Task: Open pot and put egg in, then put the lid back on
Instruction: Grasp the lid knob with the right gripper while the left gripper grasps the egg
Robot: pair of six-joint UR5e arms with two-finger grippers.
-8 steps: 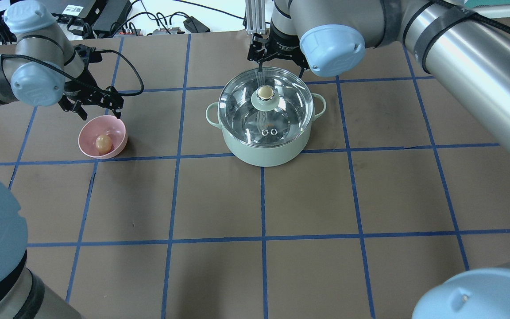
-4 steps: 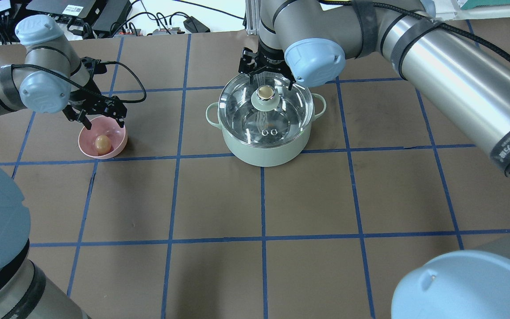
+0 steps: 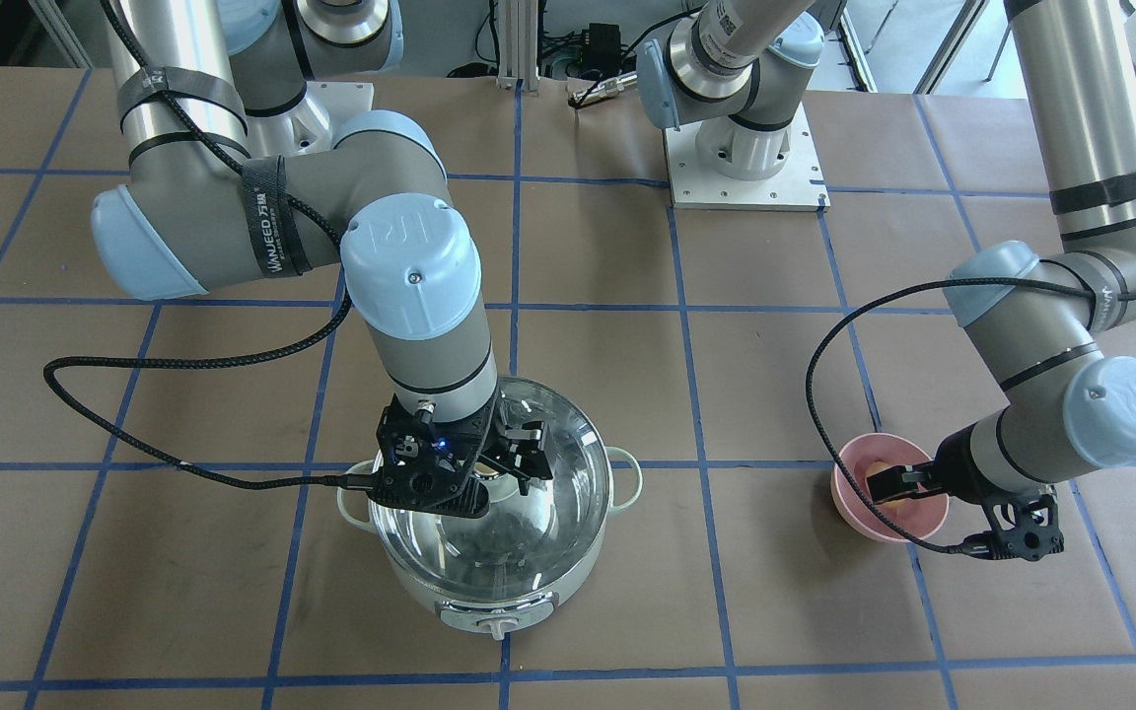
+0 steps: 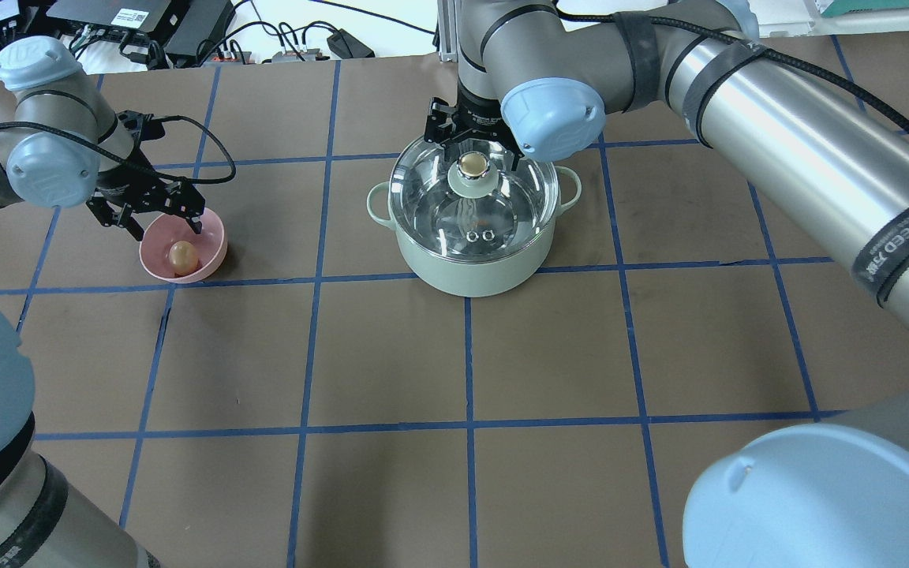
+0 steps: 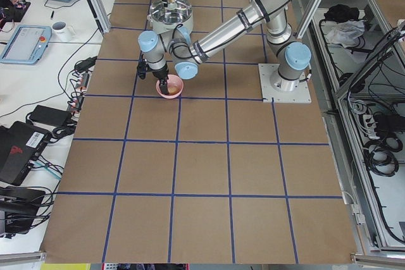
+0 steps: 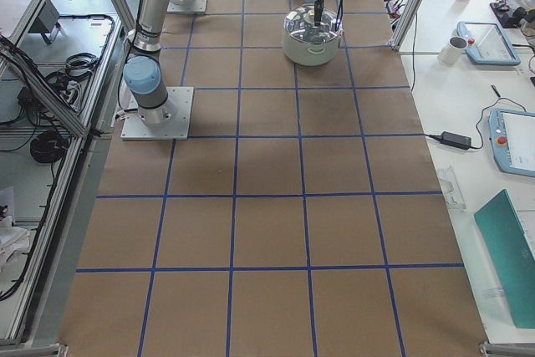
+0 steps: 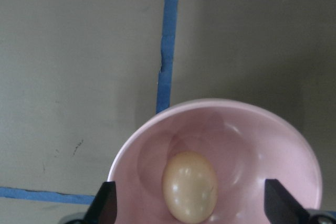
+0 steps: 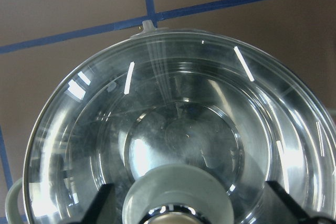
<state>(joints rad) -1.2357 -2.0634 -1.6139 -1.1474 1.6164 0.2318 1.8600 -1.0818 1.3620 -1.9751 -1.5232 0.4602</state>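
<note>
The mint-green pot (image 4: 470,264) stands at the table's far middle with the glass lid (image 4: 431,197) on it. My right gripper (image 4: 474,147) is open just above the lid. In the right wrist view its fingertips (image 8: 102,203) flank the lid's green, beige-topped knob (image 8: 178,192) without touching it. The tan egg (image 4: 183,255) lies in a pink bowl (image 4: 214,237) to the pot's left. My left gripper (image 4: 164,225) is open over the bowl. In the left wrist view its fingertips (image 7: 105,205) stand either side of the egg (image 7: 190,186), apart from it.
Brown paper with a blue tape grid covers the table (image 4: 391,371). Cables and electronics (image 4: 186,31) lie beyond its far edge. The right arm's large links (image 4: 778,134) cross above the table's right half. The pot's control knob (image 3: 497,623) faces the operators' side.
My right gripper moved from over the lid's far edge to astride its knob. My left gripper moved down and in, from behind the bowl to over the egg.
</note>
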